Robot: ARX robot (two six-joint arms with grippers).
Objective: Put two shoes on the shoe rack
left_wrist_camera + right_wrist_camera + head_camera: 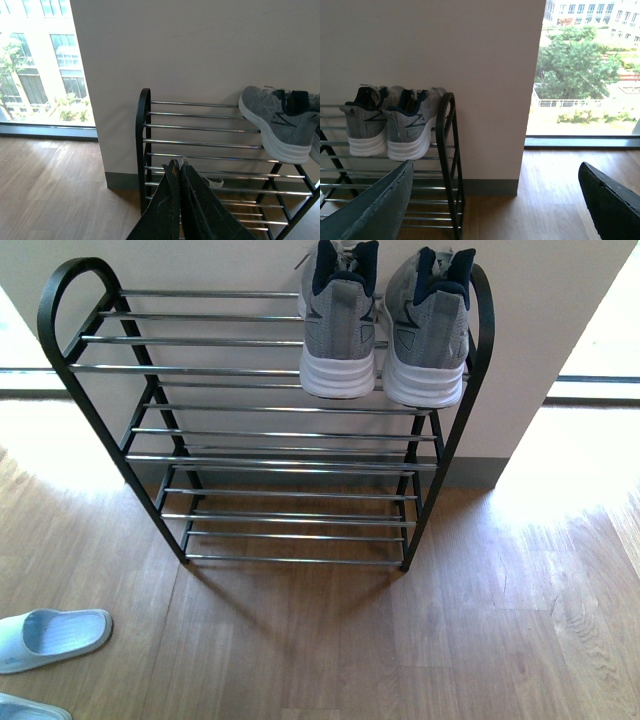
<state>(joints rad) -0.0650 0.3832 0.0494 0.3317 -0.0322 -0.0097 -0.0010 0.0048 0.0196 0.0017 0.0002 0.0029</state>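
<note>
Looked to me like the placing part was done: both shoes (338,330) sat side by side on the top tier of the shoe rack (200,369), at its right end, heels facing you. Your left fingers (167,200) were pressed together on nothing, and your right fingers (375,205) were spread wide and empty. I'd say all that remained was backing the arms off without bumping the rods. Heads up: the front view cut off the toes and showed neither arm, and I couldn't make out the small white thing behind the left fingers.
</note>
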